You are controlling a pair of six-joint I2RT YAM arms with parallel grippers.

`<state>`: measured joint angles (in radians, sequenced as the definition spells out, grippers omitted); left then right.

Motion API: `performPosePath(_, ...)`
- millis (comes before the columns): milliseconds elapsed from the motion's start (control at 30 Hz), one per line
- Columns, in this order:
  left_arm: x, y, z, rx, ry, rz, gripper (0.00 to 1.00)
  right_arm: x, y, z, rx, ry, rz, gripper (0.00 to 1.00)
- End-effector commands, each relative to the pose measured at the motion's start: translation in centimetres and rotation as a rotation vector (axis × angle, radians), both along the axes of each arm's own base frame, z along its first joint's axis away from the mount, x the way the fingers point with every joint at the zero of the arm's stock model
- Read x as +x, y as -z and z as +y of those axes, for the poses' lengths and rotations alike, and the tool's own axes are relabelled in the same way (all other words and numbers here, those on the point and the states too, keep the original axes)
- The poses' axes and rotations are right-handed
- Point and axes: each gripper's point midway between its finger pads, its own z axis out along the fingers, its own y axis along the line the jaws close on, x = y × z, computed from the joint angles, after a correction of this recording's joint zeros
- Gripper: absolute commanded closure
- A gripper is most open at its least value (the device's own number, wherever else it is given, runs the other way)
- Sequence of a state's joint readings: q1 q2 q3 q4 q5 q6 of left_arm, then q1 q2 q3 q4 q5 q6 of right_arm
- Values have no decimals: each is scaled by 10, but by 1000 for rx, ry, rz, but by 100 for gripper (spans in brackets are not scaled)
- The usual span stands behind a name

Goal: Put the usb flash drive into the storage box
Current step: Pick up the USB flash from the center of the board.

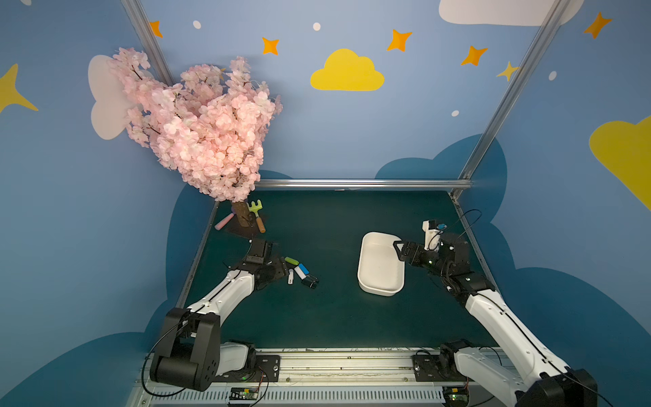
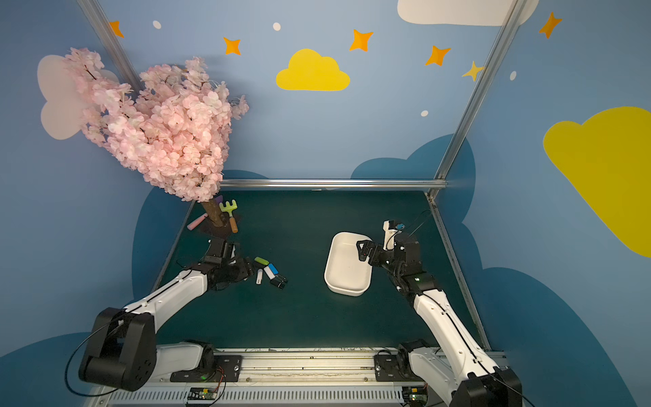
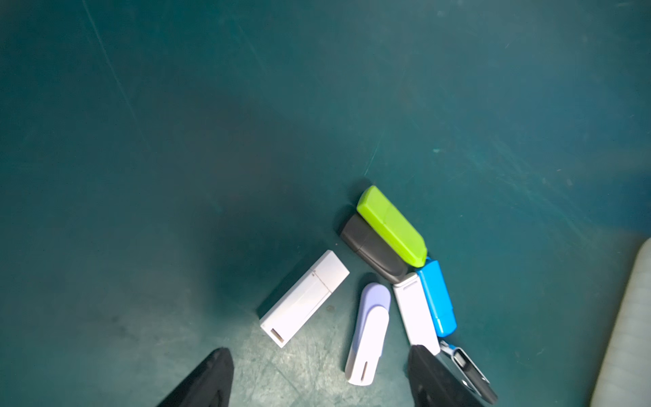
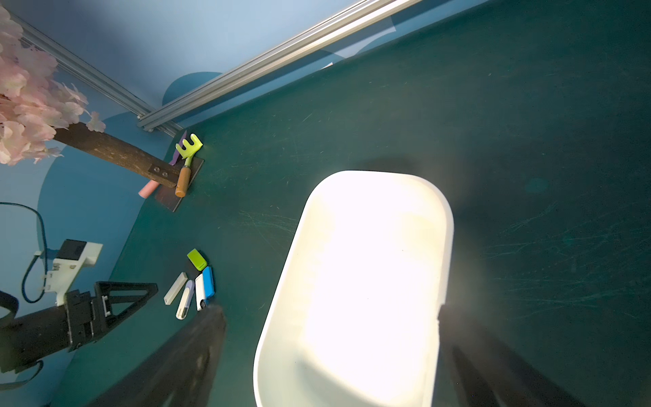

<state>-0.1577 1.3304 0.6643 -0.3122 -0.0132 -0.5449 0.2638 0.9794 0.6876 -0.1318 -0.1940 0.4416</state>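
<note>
Several usb flash drives (image 1: 299, 271) lie in a cluster on the left half of the green mat. The left wrist view shows a lilac-and-white drive (image 3: 368, 334), a white rectangular one (image 3: 304, 299), a green one (image 3: 391, 225), a dark grey one (image 3: 373, 250), a blue one (image 3: 436, 297) and a black swivel one (image 3: 470, 373). My left gripper (image 3: 320, 373) is open low over them, and the lilac-and-white drive lies ahead of its fingers. The white storage box (image 1: 378, 271) sits right of centre with nothing in it. My right gripper (image 1: 401, 252) hangs open over its right rim, holding nothing.
A pink blossom tree (image 1: 197, 127) stands at the back left corner on a trunk base (image 1: 243, 216). A green toy rake (image 1: 257, 215) and a pink stick (image 1: 224, 221) lie beside it. Metal frame rails (image 1: 363, 184) border the mat.
</note>
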Motion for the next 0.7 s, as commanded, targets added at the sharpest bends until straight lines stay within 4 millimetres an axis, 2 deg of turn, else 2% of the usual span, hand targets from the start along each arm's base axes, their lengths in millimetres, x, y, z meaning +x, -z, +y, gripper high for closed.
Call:
performPosePath(0, 1, 10, -3, -9, 30, 38, 21, 4, -5, -1, 6, 14, -32, 2)
performPosePath(133, 9, 14, -3, 24, 71, 88, 29, 6, -7, -3, 6, 36, -41, 2)
performPosePath(167, 9, 13, -2, 34, 74, 91, 29, 7, -8, -4, 5, 41, -46, 2)
performPosePath(200, 8, 13, 0, 45, 72, 91, 30, 5, 3, -5, -3, 44, -28, 2)
performPosePath(333, 6, 12, 9, 93, 62, 82, 30, 5, 5, -5, -3, 44, -24, 3)
performPosePath(500, 12, 15, 6, 101, 103, 101, 30, 6, 6, -5, -1, 45, -21, 2)
performPosePath(600, 16, 16, -3, 85, 158, 110, 30, 6, 6, -5, -6, 40, -24, 3)
performPosePath(667, 17, 16, 1, 120, 160, 131, 30, 6, 7, -12, -32, 76, -20, 2)
